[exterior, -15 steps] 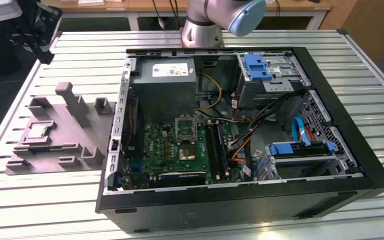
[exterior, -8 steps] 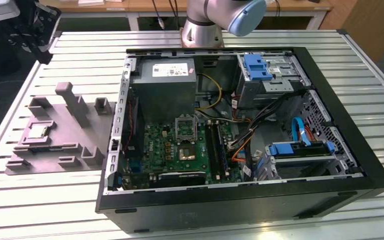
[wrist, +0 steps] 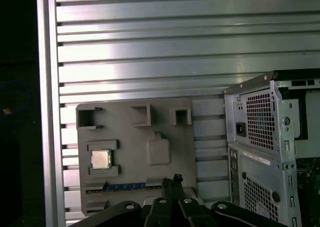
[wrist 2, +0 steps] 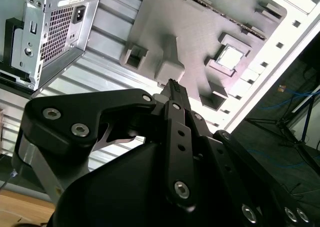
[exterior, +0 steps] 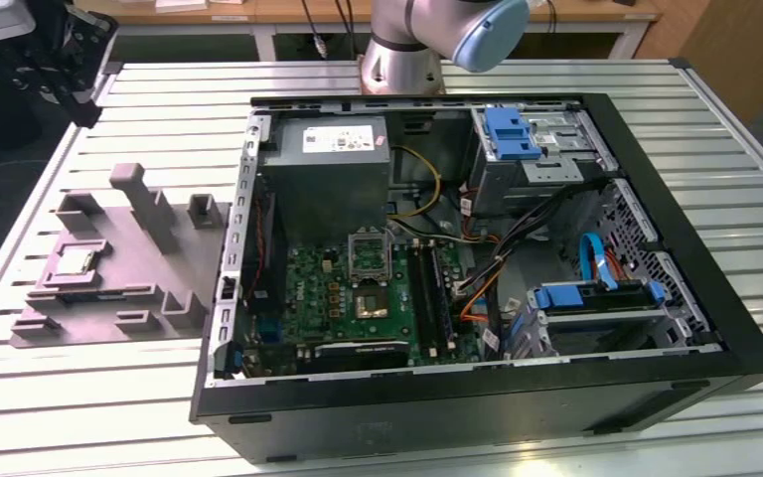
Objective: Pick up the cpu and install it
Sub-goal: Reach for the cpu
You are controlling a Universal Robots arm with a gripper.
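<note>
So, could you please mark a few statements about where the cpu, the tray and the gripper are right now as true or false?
1. The cpu lies in a recess of the grey tray. True.
2. The gripper holds the cpu. False: the cpu rests on the tray, apart from the gripper.
3. The computer case lies open, with its motherboard exposed. True.
4. The grey tray sits inside the computer case. False: it lies on the slatted table beside the case, at the exterior view's left.
</note>
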